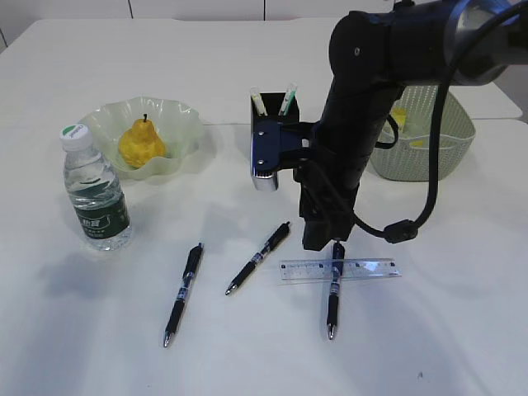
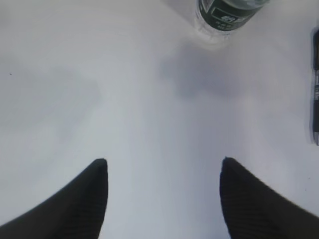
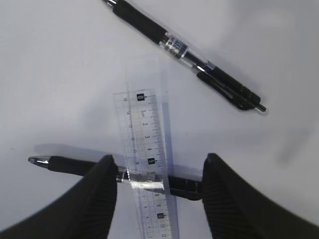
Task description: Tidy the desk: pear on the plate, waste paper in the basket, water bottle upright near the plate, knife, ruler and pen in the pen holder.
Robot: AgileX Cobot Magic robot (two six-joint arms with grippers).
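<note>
Pens and ruler on the desk (image 1: 247, 355), right tool (image 3: 157, 172) open above them.
Nearest, we see the ruler (image 1: 340, 269) crossing a pen (image 1: 333, 293); left tool (image 2: 163, 172) open over bare desk; beyond, water bottle (image 1: 95, 191) upright, pear (image 1: 141, 142) on the plate (image 1: 183, 124), pen holder (image 1: 266, 111), basket (image 1: 445, 136).

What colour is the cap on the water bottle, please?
White, with some green print on top; the water bottle cap shows best in the exterior view.

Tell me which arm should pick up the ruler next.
Right, probably. Its pincer hangs open directly over the ruler, where the ruler crosses a pen. The left pincer is open over bare desk near the water bottle.
</note>
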